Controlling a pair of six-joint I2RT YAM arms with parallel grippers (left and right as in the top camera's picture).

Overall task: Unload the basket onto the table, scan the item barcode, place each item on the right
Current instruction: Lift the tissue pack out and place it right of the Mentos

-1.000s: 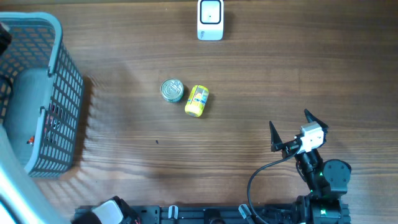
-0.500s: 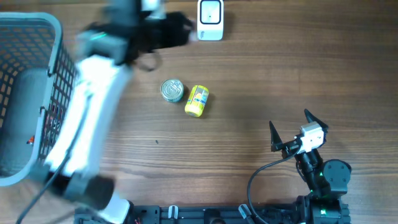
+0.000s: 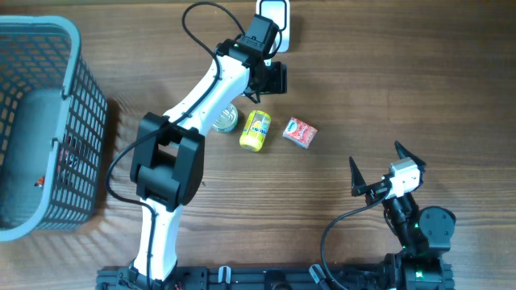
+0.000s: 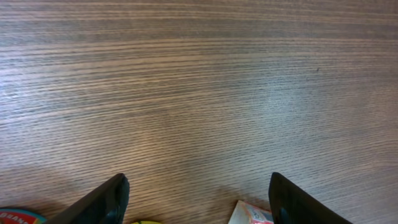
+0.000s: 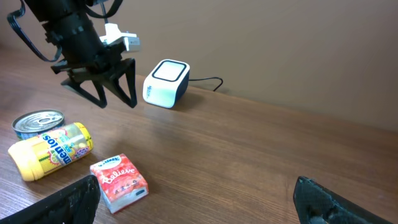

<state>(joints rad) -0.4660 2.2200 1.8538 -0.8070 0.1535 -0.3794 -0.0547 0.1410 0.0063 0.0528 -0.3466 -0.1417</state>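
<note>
A red tissue pack (image 3: 300,132) lies flat on the wooden table, just right of a yellow candy bottle (image 3: 255,130); it also shows in the right wrist view (image 5: 119,182). My left gripper (image 3: 275,78) hovers above and behind the pack, near the white scanner (image 3: 274,16). It is open with nothing between its fingers. In the left wrist view (image 4: 199,183) only a corner of the pack (image 4: 252,213) peeks in at the bottom. My right gripper (image 3: 375,155) rests open at the front right, apart from everything (image 5: 198,186).
A tin can (image 3: 225,118) stands left of the yellow bottle, partly under the left arm. A grey mesh basket (image 3: 89,121) fills the far left. The scanner's cable (image 5: 208,81) trails off behind it.
The left arm swung from the basket across to the scanner side. The red tissue pack now lies on the table, where there was none before. The right arm has not moved.
</note>
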